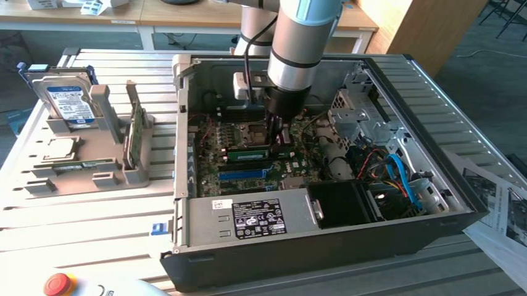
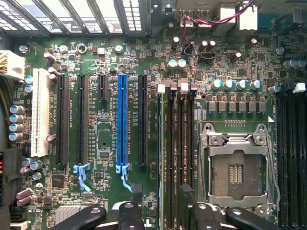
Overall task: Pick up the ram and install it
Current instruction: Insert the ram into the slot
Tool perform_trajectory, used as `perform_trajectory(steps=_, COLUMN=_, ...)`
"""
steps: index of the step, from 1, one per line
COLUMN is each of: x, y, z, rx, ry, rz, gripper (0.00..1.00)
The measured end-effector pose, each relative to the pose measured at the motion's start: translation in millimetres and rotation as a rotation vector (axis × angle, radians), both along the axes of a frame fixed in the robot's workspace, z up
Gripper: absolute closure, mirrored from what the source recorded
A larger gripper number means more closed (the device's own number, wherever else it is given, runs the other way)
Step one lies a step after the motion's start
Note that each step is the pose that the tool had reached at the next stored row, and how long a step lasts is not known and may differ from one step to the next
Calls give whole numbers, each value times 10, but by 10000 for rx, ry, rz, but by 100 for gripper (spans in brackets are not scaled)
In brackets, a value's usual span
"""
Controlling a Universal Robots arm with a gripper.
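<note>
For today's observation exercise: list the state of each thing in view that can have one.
gripper: open, over the motherboard
ram: standing in a motherboard slot
processor socket: empty
computer case: side open
hard drive: upright in the holder
second ram stick: on edge in the holder

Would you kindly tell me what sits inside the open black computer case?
A green motherboard with an empty silver processor socket, a blue expansion slot and a silver power supply. The grey arm hides part of the memory slots.

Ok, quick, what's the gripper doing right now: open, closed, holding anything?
Gripper: open, its fingers standing apart above the memory slots, holding nothing.
</note>
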State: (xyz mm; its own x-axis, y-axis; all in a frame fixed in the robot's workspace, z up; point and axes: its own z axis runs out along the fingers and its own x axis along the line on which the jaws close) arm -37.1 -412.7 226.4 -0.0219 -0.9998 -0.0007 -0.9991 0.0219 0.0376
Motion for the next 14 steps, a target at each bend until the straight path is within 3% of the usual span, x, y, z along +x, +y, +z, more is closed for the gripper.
perform_trajectory(steps=7, x=0, y=0, z=27, rx=-1, ry=0, rz=0, gripper=57)
perform_trajectory(steps=14, x=1, y=0, z=239, rx=1, ry=0, rz=0, gripper=57)
